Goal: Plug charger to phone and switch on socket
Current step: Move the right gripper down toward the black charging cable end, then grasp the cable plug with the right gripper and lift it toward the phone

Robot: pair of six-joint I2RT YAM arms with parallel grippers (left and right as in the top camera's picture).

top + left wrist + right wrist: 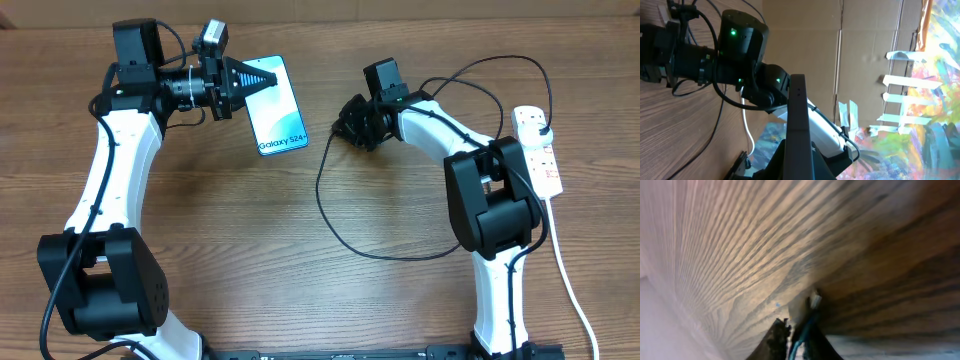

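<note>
The phone [277, 112], with a light blue screen reading "Galaxy S24+", is at the back left, and my left gripper [256, 80] is shut on its left edge, near the top. In the left wrist view the phone [798, 115] shows edge-on as a dark slab between the black fingers [822, 162]. The charger [330, 215] loops as a thin black cable across the table. My right gripper [346, 126] is low over its free end. In the right wrist view the fingers [777, 340] are closed on the charger, with its pale connector tip [815, 299] poking out close to the wood. The white socket [540, 155] lies far right.
The socket's thick white cord [565, 275] runs down the right side toward the front edge. The right arm's base [495, 210] stands at the front right. The left arm's base [224, 355] is at the front left.
</note>
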